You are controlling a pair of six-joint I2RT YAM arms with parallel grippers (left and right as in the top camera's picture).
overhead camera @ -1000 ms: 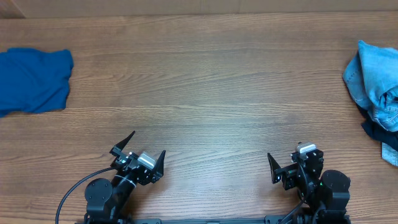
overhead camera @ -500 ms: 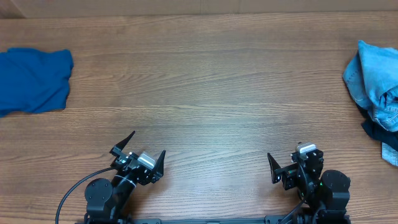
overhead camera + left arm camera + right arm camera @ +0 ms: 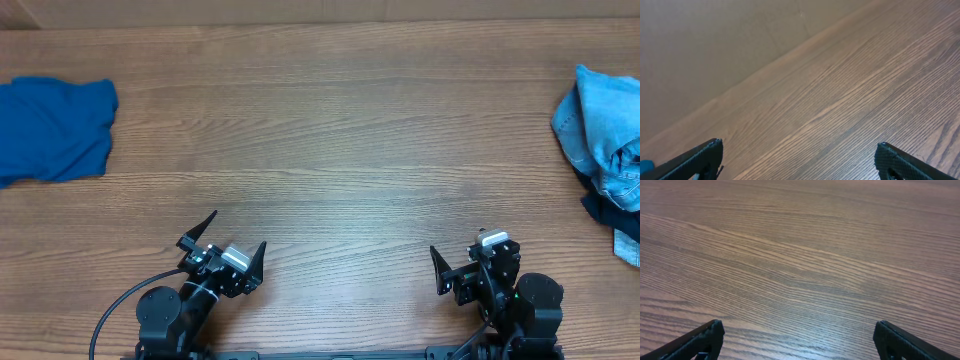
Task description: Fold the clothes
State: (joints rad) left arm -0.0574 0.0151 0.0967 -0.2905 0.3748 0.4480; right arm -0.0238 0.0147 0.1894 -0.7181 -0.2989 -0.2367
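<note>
Crouching low, left end effector [image 3: 799,146] splayed wide, right end effector [image 3: 798,325] splayed wide

Even, soft light; pics sharp.

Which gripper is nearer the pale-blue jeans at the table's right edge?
Right. The right gripper sits open at the near edge on the same side as the jeans. The left gripper is on the opposite side, much farther off, nearer the royal-blue garment.
</note>
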